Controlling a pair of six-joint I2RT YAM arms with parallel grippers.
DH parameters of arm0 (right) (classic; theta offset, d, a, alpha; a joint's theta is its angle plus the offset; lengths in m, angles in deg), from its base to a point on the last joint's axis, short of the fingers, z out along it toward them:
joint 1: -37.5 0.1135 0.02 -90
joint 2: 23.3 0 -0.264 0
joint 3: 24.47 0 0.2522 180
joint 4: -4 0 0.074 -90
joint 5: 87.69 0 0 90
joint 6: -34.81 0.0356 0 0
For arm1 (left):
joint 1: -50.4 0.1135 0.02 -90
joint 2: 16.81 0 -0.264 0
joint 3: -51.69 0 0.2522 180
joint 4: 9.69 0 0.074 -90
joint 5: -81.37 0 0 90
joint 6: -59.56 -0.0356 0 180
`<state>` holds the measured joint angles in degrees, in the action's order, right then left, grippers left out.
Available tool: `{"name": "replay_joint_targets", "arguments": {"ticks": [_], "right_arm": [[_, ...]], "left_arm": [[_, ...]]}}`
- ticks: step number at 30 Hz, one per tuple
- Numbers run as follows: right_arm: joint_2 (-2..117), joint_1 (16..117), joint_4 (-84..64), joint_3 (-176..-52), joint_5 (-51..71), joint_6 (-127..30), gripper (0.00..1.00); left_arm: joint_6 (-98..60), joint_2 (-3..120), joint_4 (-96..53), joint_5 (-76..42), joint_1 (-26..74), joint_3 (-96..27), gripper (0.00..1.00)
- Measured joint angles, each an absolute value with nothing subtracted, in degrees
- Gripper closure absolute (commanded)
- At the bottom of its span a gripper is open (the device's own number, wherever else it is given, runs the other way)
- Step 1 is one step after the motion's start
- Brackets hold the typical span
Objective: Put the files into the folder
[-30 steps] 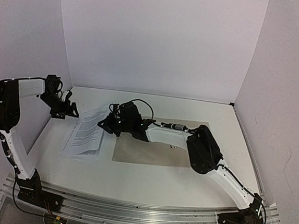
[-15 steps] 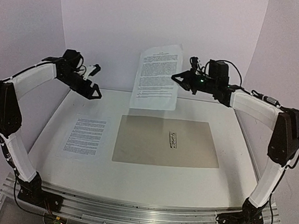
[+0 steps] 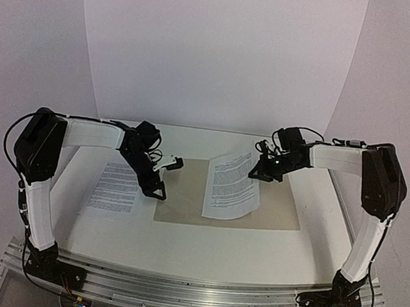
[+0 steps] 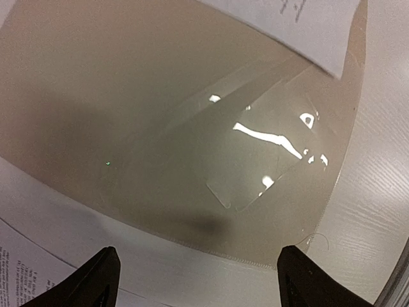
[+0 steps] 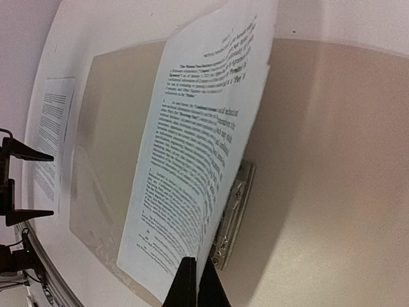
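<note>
The beige folder [image 3: 182, 209] lies open and flat in the middle of the table, its metal clip [image 5: 233, 214] showing in the right wrist view. My right gripper [image 3: 255, 174] is shut on the edge of one printed sheet [image 3: 231, 188], which slants down over the folder [image 5: 319, 160]. That sheet [image 5: 198, 147] runs away from my right gripper [image 5: 197, 281]. The other sheet [image 3: 116, 185] lies flat on the table left of the folder. My left gripper [image 3: 161, 182] hovers open and empty over the folder's left edge. Under my left gripper [image 4: 198, 281] is the folder [image 4: 160, 109].
White walls close the table at the back and both sides. Bare white tabletop [image 3: 204, 247] runs between the folder and the arm bases. A clear plastic pocket [image 4: 268, 153] glints inside the folder.
My right gripper has brought its sheet down from high at the back to just over the folder. The left arm has swung down and in to the folder's left edge.
</note>
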<state>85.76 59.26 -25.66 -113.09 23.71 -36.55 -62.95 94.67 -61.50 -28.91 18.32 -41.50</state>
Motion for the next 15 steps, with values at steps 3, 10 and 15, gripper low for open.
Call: {"name": "replay_joint_targets", "arguments": {"ticks": [3,10,15], "right_arm": [[85.6,59.2,-27.5,-114.3,21.6,-38.5,1.00],[83.4,58.9,-28.5,-114.6,18.0,-43.1,1.00],[82.5,58.7,-28.9,-114.6,16.8,-44.9,1.00]], "left_arm": [[-64.1,94.8,-59.4,-28.1,17.9,-38.0,0.15],[-66.3,96.9,-56.3,-29.3,16.1,-38.1,0.15],[-68.2,100.0,-55.7,-31.1,15.3,-43.0,0.12]]}}
